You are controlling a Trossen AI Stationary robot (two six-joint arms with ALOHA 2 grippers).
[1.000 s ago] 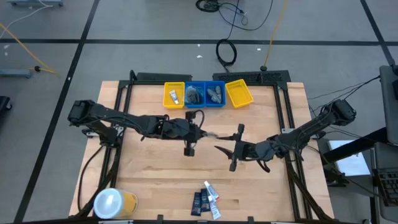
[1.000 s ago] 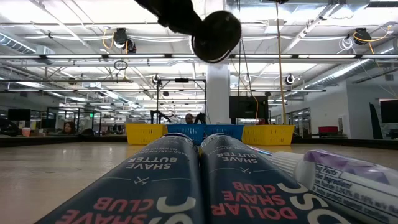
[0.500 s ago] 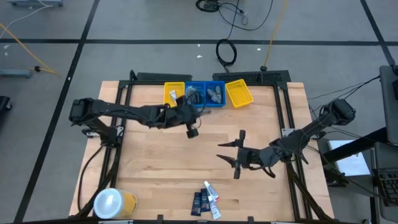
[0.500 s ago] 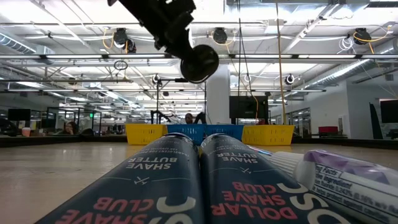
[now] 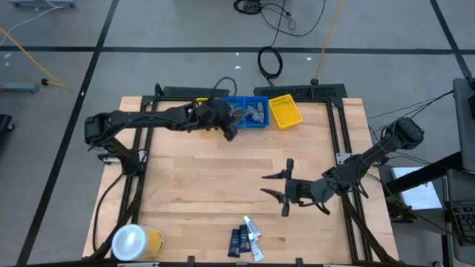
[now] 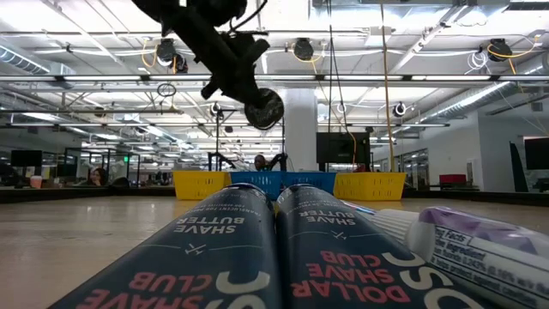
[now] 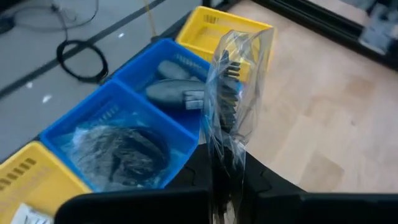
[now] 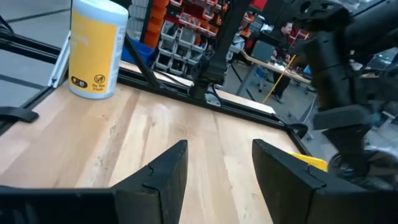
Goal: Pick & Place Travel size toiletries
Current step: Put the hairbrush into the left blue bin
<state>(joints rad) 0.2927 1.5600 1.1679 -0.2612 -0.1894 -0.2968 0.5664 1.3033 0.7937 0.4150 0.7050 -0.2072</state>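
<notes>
My left gripper (image 5: 228, 129) is shut on a clear pouch (image 7: 231, 87) with dark grey contents, held in the air at the near rim of the left blue tray (image 5: 236, 121). In the low view the pouch's dark round contents (image 6: 262, 108) hang high above the table. That tray (image 7: 124, 146) holds more clear pouches; the blue tray beside it (image 7: 174, 81) holds dark grey bottles. Navy packets and white tubes (image 5: 246, 239) lie at the table's near edge. My right gripper (image 5: 279, 190) stands open over the table's middle right, with nothing between its fingers. My left gripper pinches one end of the clear pouch (image 7: 222, 163) between its two fingers. The fingers slant downward toward the table's right side. The pouch sticks out past the fingertips, lifted clear of the table and the trays, its plastic crumpled.
A yellow tray (image 5: 286, 111) stands right of the blue ones, and another yellow tray (image 7: 25, 180) left of them, under my left arm. A large yellow container with a white top (image 5: 135, 242) stands at the near left corner. Bare wood lies between the trays and the near edge.
My left gripper has swung from the table's middle toward the far edge and somewhat left, to the row of trays, rolling its wrist as it went. The pouch has stayed in its hold and clear of the table throughout.
</notes>
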